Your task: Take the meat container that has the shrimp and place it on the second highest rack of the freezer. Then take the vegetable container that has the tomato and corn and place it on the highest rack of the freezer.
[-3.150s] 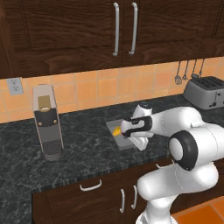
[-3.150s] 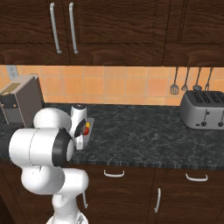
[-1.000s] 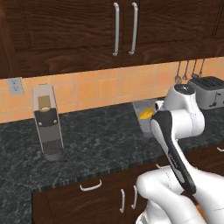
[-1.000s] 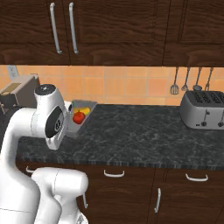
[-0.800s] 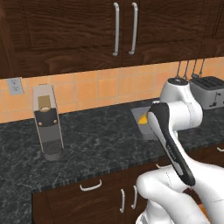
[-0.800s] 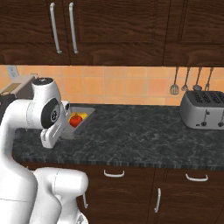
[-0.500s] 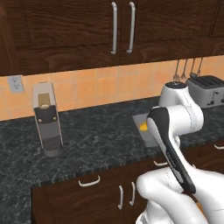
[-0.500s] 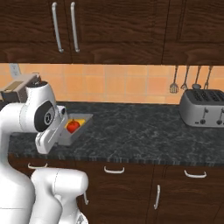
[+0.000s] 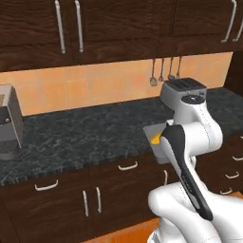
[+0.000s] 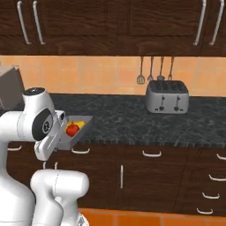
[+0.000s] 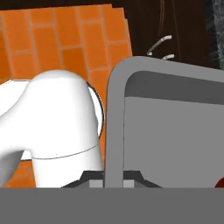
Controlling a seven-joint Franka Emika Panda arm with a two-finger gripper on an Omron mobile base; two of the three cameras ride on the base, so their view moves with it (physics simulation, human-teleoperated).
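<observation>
The arm has a grey tray (image 10: 78, 131) lifted off the counter (image 10: 132, 119), out in front of the lower cabinets. The right base view is the good one here: you can look into the tray and see the tomato (image 10: 72, 129) with a bit of the yellow corn (image 10: 80, 124) behind it, both sitting inside near the arm's side.

From the left base view the arm covers most of it, so you just get a corner of the tray (image 9: 153, 133) and a sliver of corn (image 9: 156, 139) poking out past the white elbow. The toaster (image 9: 182, 93) sits right behind on the counter, utensils (image 9: 161, 72) hang on the wall above it, and a coffee machine (image 9: 8, 124) is far off at the left edge.

The hand view adds the grip itself: the gripper (image 11: 113, 183) is clamped tight on the tray's rim (image 11: 114, 131), with the grey wall running up from the fingertips. It also looks down at orange floor tiles (image 11: 57, 39) under the tray.
</observation>
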